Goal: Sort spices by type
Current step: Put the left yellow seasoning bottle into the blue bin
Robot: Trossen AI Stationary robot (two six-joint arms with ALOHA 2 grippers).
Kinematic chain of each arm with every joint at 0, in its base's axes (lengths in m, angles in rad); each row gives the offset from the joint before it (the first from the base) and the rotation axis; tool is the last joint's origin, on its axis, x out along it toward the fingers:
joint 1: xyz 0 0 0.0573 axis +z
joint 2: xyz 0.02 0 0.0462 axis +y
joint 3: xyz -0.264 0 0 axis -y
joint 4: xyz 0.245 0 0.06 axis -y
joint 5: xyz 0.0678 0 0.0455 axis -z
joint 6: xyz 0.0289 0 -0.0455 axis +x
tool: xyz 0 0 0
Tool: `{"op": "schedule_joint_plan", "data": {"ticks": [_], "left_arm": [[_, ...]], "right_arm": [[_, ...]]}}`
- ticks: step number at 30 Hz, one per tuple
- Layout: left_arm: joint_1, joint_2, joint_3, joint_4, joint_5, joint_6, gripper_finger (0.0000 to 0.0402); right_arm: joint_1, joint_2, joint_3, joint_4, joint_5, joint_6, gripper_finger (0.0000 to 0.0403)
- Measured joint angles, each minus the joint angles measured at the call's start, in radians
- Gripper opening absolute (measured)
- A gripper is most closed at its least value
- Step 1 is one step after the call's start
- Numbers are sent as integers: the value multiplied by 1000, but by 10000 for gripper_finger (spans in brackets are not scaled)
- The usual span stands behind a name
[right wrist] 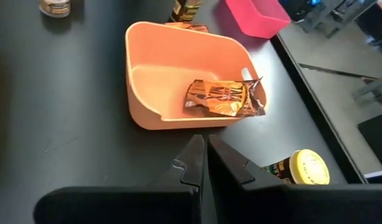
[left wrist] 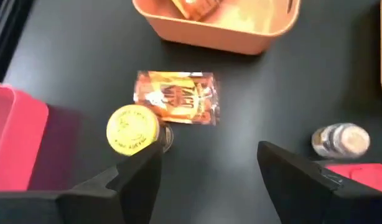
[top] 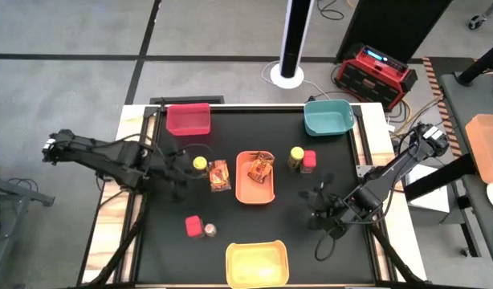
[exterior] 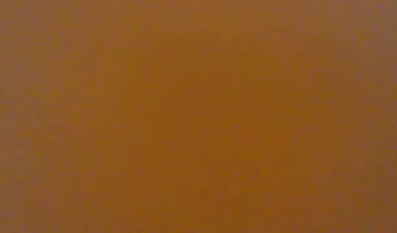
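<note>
Reaching with left end effector [left wrist: 206, 171] spread wide, short of packet [left wrist: 176, 96] at twelve o'clock, clear of yellow jar [left wrist: 132, 129]; right end effector [right wrist: 203, 163] pinched empty.

Left pincer [top: 185, 167] spread wide, right pincer [top: 317, 207] closed — both arms low

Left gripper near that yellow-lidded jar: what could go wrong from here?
The left gripper is open, with one finger almost against the yellow-lidded jar. Moving ahead could tip it or push it onto the packet lying just beyond. A small silver-lidded jar and red box sit by the other finger and might get bumped.
</note>
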Motion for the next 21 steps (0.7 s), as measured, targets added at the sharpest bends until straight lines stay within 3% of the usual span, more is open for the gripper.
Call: {"op": "schedule_joint_plan", "data": {"ticks": [12,21], "left_arm": [[22,15,-59,17,-140,-95,267],[127,3,-116,109,-147,-38,315]], "right_arm": [[0,0,0,-1,17,-12,12],[-1,-1,0,-1,16,-26,12]]}}
